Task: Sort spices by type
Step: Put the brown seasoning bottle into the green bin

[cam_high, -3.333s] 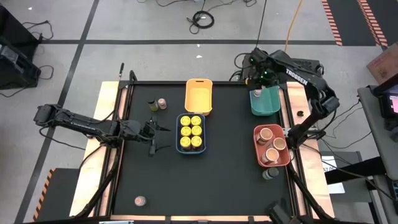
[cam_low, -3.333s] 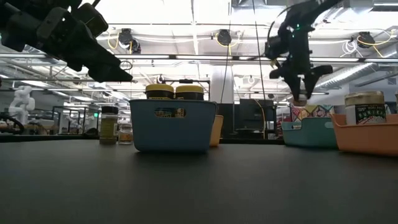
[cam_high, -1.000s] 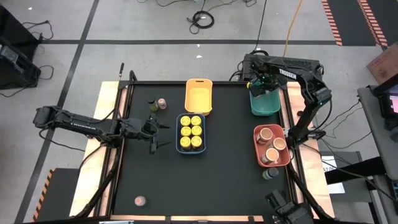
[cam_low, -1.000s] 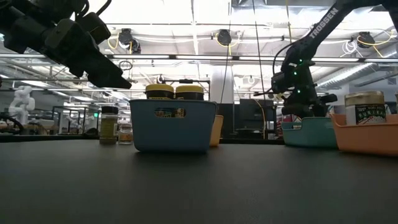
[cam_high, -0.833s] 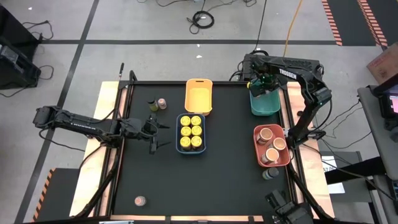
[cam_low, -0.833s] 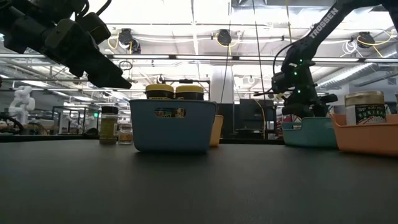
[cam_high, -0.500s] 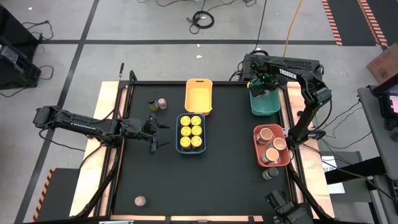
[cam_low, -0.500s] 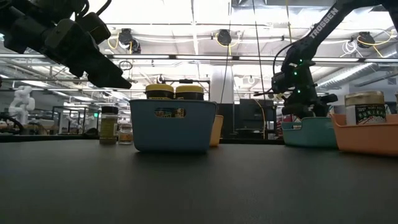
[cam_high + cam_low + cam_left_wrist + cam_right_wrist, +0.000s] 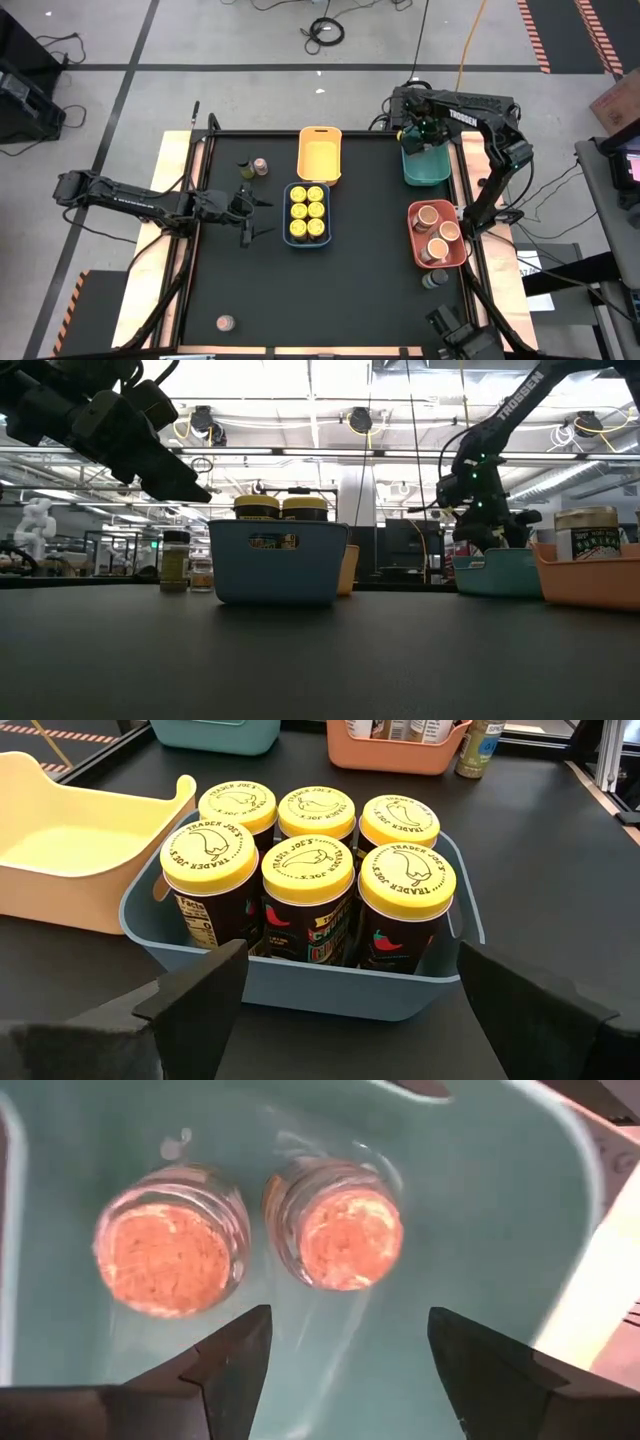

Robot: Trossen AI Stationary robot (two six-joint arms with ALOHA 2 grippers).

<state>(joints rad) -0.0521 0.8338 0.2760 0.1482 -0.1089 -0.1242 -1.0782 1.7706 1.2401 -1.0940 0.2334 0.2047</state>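
Right gripper (image 9: 345, 1345), jaws apart, hangs over two jars (image 9: 350, 1235) in green tray (image 9: 480, 1210); left gripper (image 9: 345, 990) jaws apart.

Legible text: "TRADER JOE'S" printed around the rim of each yellow lid (image 9: 303, 857) on the six jars in the blue tray (image 9: 300, 982). "TROSSEN" lettered on the right arm (image 9: 462, 117). Jar side labels unreadable.

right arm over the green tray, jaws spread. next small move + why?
Probably lift the right gripper straight up out of the green tray. Its fingers stand apart, and both cork-topped jars sit on the tray floor, neither between them, so the drop looks done. More jars wait by the table's left edge.
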